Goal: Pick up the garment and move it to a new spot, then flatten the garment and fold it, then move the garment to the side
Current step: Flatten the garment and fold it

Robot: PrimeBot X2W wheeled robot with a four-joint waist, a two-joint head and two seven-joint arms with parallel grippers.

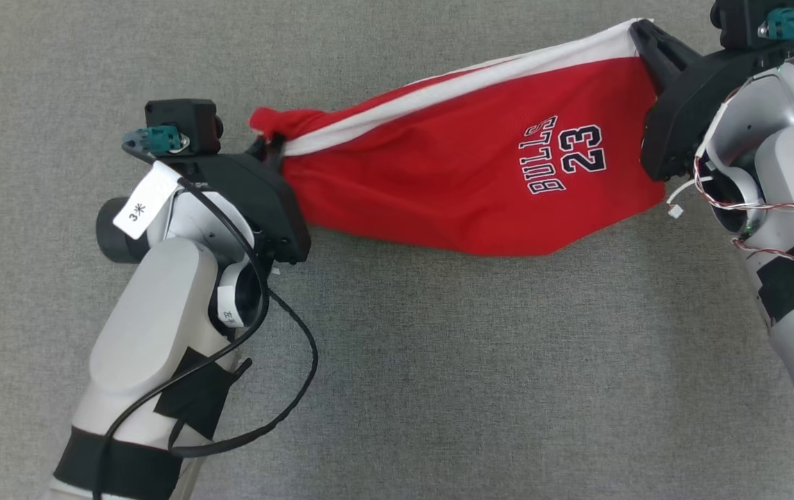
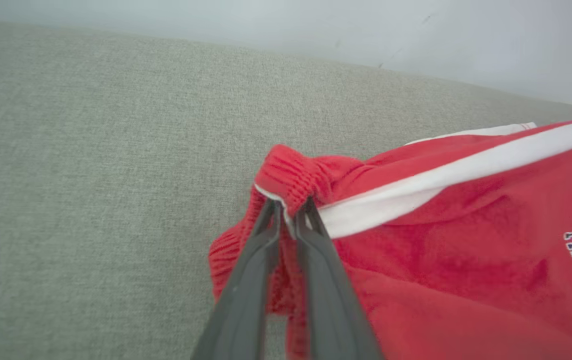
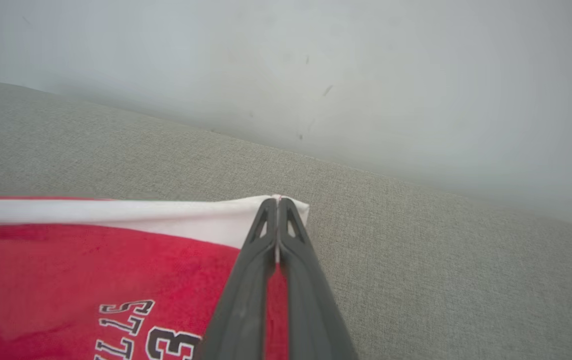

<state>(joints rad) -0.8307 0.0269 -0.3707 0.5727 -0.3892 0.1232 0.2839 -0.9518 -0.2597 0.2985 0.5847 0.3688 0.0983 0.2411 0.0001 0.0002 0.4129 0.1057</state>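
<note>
Notably, item 1: red garment, numbered 23, hung stretched between 2 pincers, low over the grey desk. Left pincer clamped the bunched waistband. Right pincer pinched a white-striped corner tight. Risk, as I judged it: the thick waistband could slip out under tension. Both forearms angled inward, fingers near level.

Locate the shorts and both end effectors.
shorts (image 1: 438,187): head view, red cloth.
left end effector (image 2: 291,205): left wrist view, between fingertips.
right end effector (image 3: 277,201): right wrist view, between fingertips.
</note>
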